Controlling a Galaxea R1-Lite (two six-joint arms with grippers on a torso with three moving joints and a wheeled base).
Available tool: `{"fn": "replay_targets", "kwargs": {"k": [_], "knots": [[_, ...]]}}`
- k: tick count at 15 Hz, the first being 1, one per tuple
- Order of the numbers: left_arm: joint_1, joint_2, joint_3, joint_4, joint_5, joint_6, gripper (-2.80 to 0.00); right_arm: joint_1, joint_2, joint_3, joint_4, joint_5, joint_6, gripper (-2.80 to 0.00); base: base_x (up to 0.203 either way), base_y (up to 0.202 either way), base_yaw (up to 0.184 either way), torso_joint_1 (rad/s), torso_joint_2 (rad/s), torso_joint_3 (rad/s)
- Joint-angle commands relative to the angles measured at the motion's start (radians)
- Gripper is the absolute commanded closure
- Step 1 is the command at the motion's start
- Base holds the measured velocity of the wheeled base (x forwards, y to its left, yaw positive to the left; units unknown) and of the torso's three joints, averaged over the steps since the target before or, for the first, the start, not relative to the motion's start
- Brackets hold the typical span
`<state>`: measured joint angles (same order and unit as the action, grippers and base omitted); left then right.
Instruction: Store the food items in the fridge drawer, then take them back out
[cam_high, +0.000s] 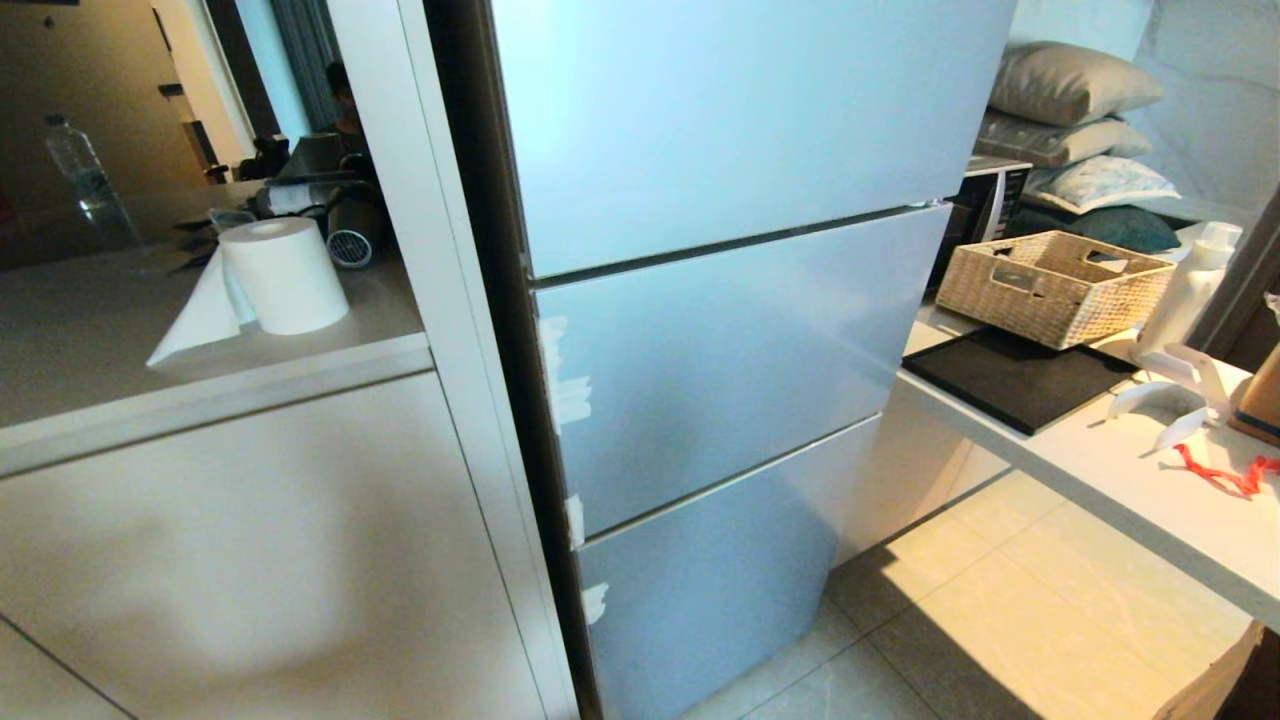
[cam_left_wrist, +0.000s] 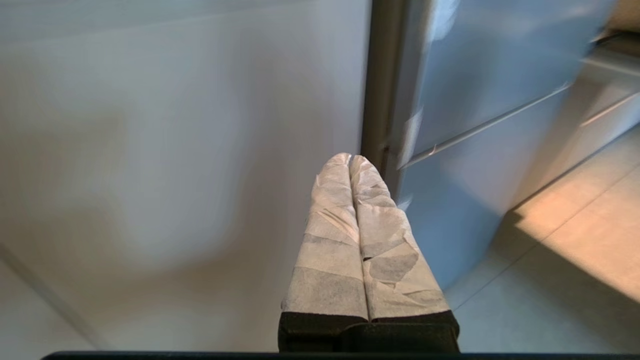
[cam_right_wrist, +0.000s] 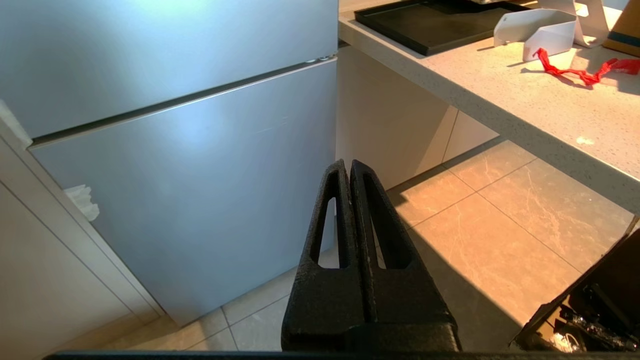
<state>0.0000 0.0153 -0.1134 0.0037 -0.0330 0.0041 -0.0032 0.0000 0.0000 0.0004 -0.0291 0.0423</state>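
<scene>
Both our grippers, the taped left gripper (cam_left_wrist: 350, 159) and the black right gripper (cam_right_wrist: 348, 165), hang closed and empty before the shut fridge (cam_high: 720, 330), so drawer and food stay unseen; we judge the fruit light, soft, best cradled gently around its middle

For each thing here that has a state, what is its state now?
fridge: all three fronts closed
left gripper: shut, empty, low by the fridge's edge
right gripper: shut, empty, low before the fridge
paper roll: upright, one sheet hanging loose
wicker basket: upright on the counter
water bottle: upright, capped
</scene>
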Motion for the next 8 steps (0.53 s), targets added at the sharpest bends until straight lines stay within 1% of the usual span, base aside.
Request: {"fn": "replay_targets", "kwargs": {"k": [1, 2, 3, 5, 6, 8], "knots": [[-0.003, 0.135, -0.106, -0.007, -0.03, -0.02, 0.0, 0.0, 0.0, 0.0, 0.0, 0.0, -0.001, 0.0, 0.0, 0.0, 0.0, 0.0, 0.0, 0.0], [-0.008, 0.209, -0.148, -0.012, -0.042, -0.048, 0.0, 0.0, 0.0, 0.0, 0.0, 0.0, 0.001, 0.0, 0.0, 0.0, 0.0, 0.0, 0.0, 0.0], [-0.019, 0.315, -0.193, -0.022, -0.059, -0.091, 0.0, 0.0, 0.0, 0.0, 0.0, 0.0, -0.001, 0.0, 0.0, 0.0, 0.0, 0.0, 0.0, 0.0], [-0.04, 0.542, -0.278, -0.063, -0.096, -0.202, 0.0, 0.0, 0.0, 0.0, 0.0, 0.0, -0.001, 0.0, 0.0, 0.0, 0.0, 0.0, 0.0, 0.0], [-0.048, 0.674, -0.317, -0.097, -0.118, -0.262, 0.0, 0.0, 0.0, 0.0, 0.0, 0.0, 0.0, 0.0, 0.0, 0.0, 0.0, 0.0, 0.0, 0.0], [-0.059, 0.909, -0.374, -0.181, -0.159, -0.36, 0.0, 0.0, 0.0, 0.0, 0.0, 0.0, 0.001, 0.0, 0.0, 0.0, 0.0, 0.0, 0.0, 0.0]]}}
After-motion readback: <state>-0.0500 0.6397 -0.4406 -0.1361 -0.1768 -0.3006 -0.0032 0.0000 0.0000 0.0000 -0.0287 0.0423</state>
